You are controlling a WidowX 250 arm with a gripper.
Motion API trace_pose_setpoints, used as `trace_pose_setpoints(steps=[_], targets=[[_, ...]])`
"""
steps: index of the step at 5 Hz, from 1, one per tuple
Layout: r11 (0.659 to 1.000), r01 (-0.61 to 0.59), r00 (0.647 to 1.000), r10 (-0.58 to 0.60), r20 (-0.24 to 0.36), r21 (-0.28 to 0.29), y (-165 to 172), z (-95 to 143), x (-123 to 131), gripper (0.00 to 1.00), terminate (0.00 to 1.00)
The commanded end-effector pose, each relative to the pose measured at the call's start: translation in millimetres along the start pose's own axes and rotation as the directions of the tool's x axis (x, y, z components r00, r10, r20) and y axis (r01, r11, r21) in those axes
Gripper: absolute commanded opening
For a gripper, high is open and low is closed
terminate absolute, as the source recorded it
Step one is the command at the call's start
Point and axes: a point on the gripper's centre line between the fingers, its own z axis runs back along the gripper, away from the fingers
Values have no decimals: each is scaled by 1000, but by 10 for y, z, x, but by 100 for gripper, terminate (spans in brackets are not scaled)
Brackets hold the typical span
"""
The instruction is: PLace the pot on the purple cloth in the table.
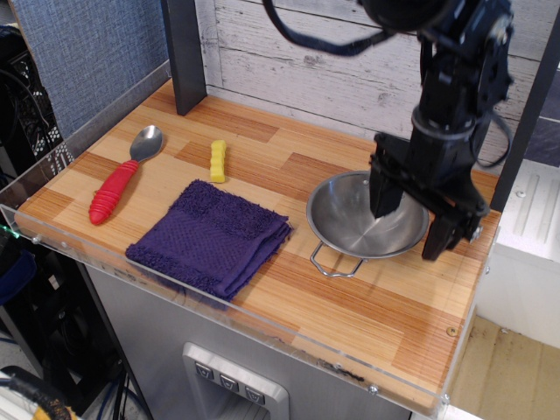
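Note:
The shiny steel pot (350,219) sits on the right part of the wooden table (289,297), with one wire loop handle toward the front. The dark purple cloth (210,238) lies folded to its left near the front edge, apart from the pot. My black gripper (409,229) is open and lowered over the pot's right rim: one finger is inside the bowl, the other outside to the right near the table. The pot's far handle is hidden behind the gripper.
A red-handled metal spoon (118,182) lies at the left. A small yellow piece (218,161) lies behind the cloth. A dark post (184,52) stands at the back left. A clear acrylic edge (175,293) runs along the table's front.

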Motion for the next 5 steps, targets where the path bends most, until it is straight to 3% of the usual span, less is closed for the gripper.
trace_pose_setpoints(steps=[1,2,3,5], targets=[[1000,-8,1000,8,-17,-14,-88,-75,-49,100,0],[1000,3,1000,-3,-17,-23,-146,-111,-56,100,0],[1000,-6,999,7,38,-10,-139,14,-37,0,0],[999,-31,998,33,59,-27,-22,154,-42,0,0]])
